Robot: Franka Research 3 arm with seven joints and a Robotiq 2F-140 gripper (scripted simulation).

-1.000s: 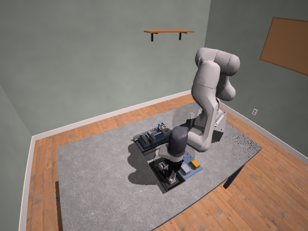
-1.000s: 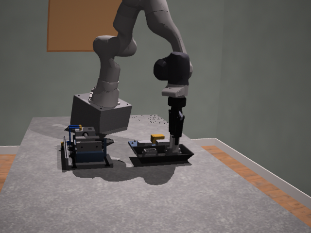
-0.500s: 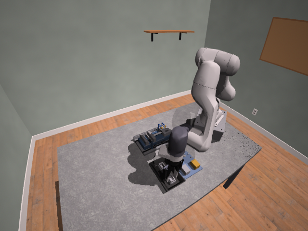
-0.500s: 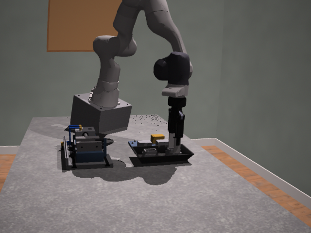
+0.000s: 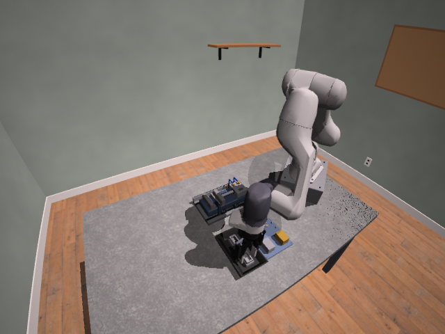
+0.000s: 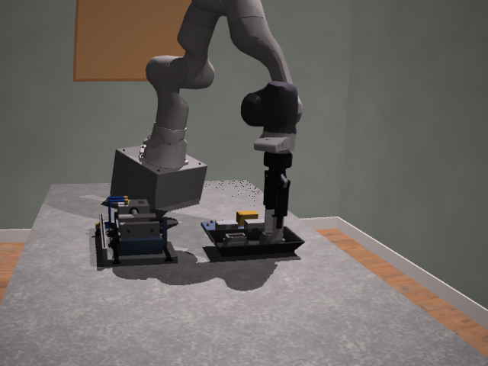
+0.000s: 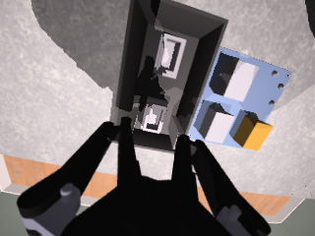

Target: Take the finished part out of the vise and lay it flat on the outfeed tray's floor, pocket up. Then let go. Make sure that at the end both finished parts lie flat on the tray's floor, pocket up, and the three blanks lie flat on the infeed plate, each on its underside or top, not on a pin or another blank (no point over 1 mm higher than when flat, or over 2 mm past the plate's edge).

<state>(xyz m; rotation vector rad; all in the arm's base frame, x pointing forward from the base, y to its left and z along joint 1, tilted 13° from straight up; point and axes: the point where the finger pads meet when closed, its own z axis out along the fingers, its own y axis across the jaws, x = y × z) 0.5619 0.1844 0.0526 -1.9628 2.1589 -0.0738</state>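
Note:
The finished part [image 7: 154, 118] is a small grey block with a pocket facing up. It lies on the floor of the black outfeed tray, at the tray's near end, and also shows in the top view [image 5: 249, 259] and the exterior view [image 6: 272, 235]. My gripper [image 7: 154, 118] points straight down into the tray. Its fingers are open, one on each side of the part with a gap on both sides. The blue vise [image 5: 220, 200] stands left of the tray in the exterior view [image 6: 136, 232], away from the gripper.
A second grey pocketed block [image 7: 169, 53] lies at the tray's far end. A light blue plate [image 7: 243, 100] beside the tray carries white blocks and a yellow block [image 7: 252, 133]. The arm's base box [image 6: 157, 181] stands behind the vise. The table edge is close to the right of the tray in the exterior view.

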